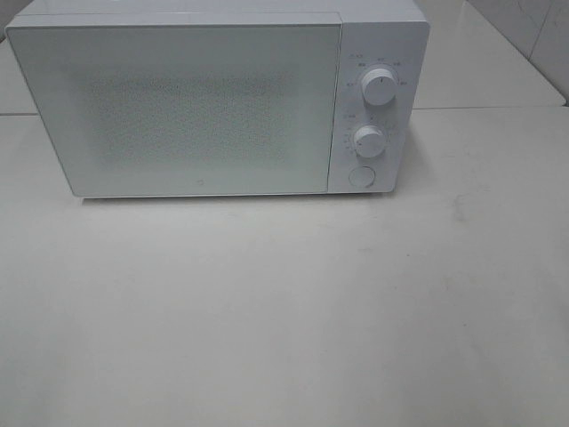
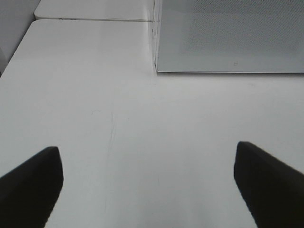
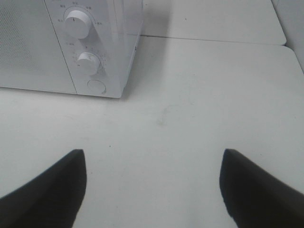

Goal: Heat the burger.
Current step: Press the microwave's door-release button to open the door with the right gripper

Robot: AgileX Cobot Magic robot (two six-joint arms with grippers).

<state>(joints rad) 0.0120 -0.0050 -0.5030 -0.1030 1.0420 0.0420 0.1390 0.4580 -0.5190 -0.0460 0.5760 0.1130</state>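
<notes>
The burger is out of view in all three frames. A white microwave (image 1: 213, 98) stands at the back of the table with its door (image 1: 178, 107) closed; two dials (image 1: 380, 89) and a round button (image 1: 361, 175) sit on its right panel. Neither arm shows in the exterior high view. In the left wrist view my left gripper (image 2: 147, 183) hovers open over bare tabletop, facing the microwave's left front corner (image 2: 156, 66). My right gripper (image 3: 152, 187) is open too and holds nothing, facing the dial panel (image 3: 88, 64) from the right.
The white table (image 1: 284, 311) stretches in front of the microwave. A seam to a second tabletop runs behind it (image 3: 213, 40). A wall edge shows at the far right (image 1: 533, 36).
</notes>
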